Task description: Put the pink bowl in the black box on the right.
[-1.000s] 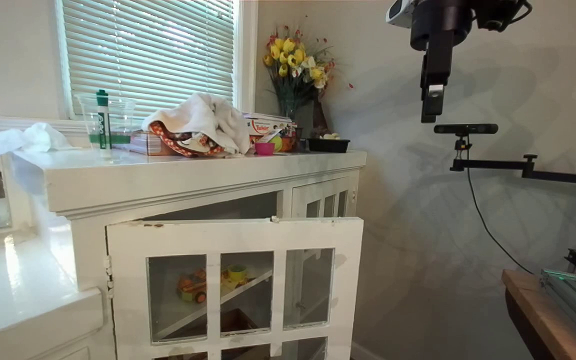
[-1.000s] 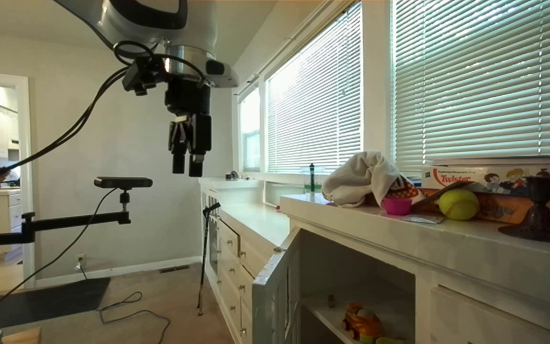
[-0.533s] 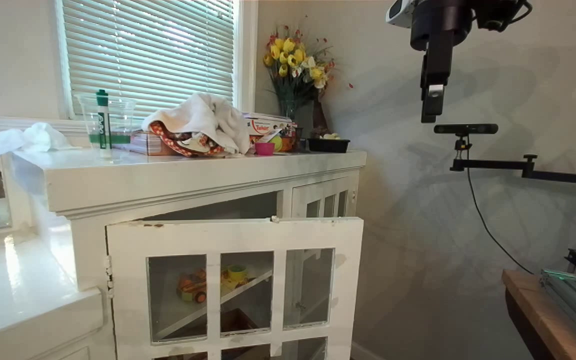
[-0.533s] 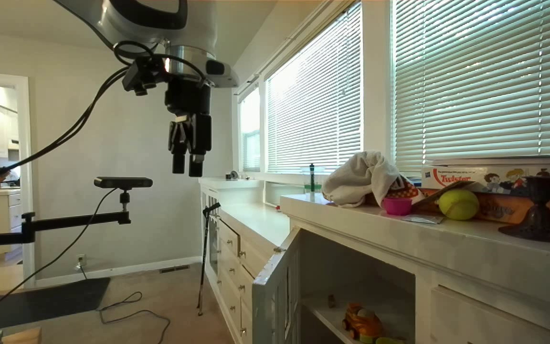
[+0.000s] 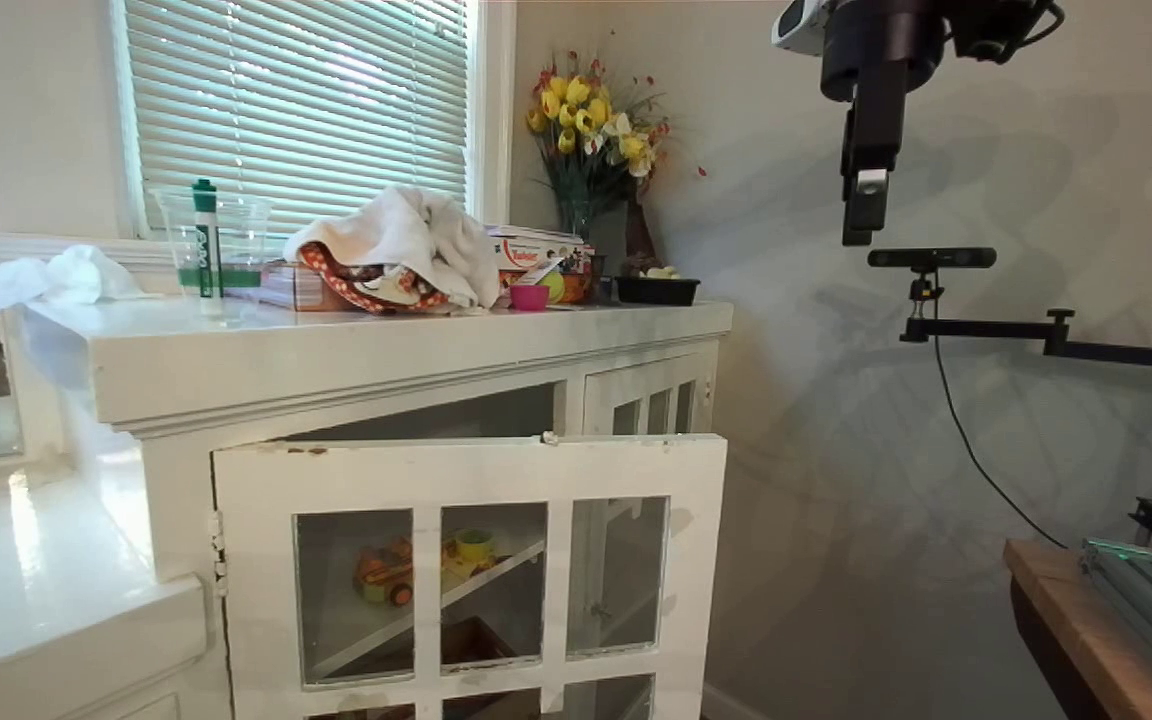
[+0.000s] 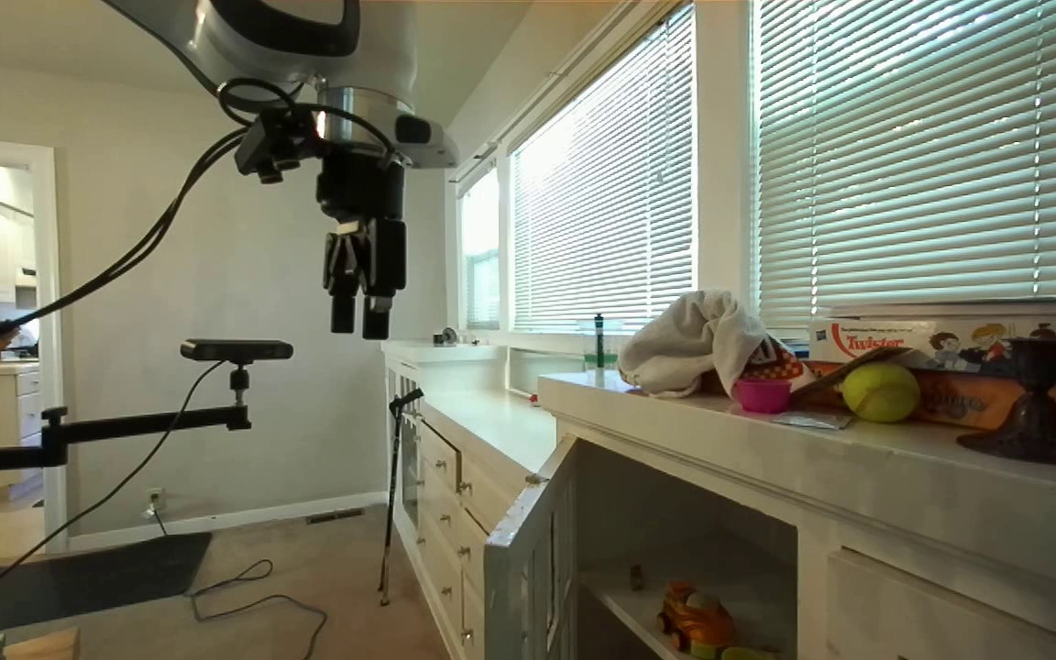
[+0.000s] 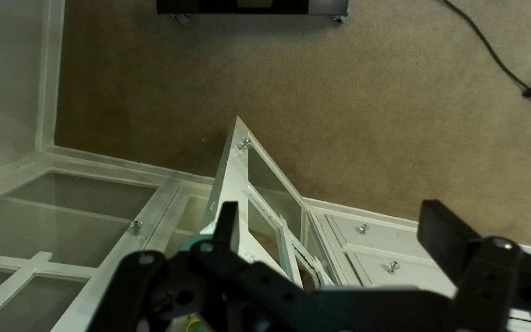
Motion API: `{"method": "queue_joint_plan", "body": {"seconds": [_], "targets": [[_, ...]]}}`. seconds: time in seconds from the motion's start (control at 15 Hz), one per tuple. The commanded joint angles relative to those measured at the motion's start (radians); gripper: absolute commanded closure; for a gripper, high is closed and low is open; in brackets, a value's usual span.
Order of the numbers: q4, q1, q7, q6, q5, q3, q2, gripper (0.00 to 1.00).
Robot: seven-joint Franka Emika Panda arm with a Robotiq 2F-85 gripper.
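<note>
Nearest to the robot, the black two-jawed tool (image 6: 359,314) hangs in mid-air pointing down, its jaws spread wide with nothing between them. The wrist view looks past it onto beige carpet (image 7: 385,115) and a white, glass-paned cabinet door (image 5: 471,472) that stands swung outward; neither of the task's things shows there.

Beyond the door comes the glossy, white-painted desk (image 5: 406,350). The small, round, magenta-pink bowl (image 6: 762,395) sits on it rim up, near the front edge and well apart from the tool. Just beside it is a rumpled white cloth with red-orange print (image 6: 688,353); whether the two touch I cannot tell. On the bowl's other side, a little apart, rests a fuzzy yellow-green tennis ball (image 6: 881,392).

Farther along, in an exterior view, the low, black, rectangular box (image 5: 656,291) stands toward the desk's right end. Pale things (image 5: 661,272) show above its rim, inside or behind, I cannot tell which. A tall bunch of yellow flowers (image 5: 576,105) rises behind.

I judge this to be the stage before the approach: the bowl is ungrasped and outside the box. The next move should bring the tool over the desk, line it up above the bowl and lower it with jaws apart, to take the rim or sides without catching the cloth.
</note>
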Motion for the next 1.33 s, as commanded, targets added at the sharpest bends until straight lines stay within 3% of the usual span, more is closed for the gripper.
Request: {"method": "queue_joint_plan", "body": {"seconds": [0.0,0.87,1.27], "targets": [[0.002,-0.001,-0.001,-0.002,0.0,0.001,0.0,0.0],[0.002,-0.001,-0.001,-0.002,0.0,0.001,0.0,0.0],[0.034,-0.019,0.013,0.133,-0.015,0.0,0.045,0.0]]}}
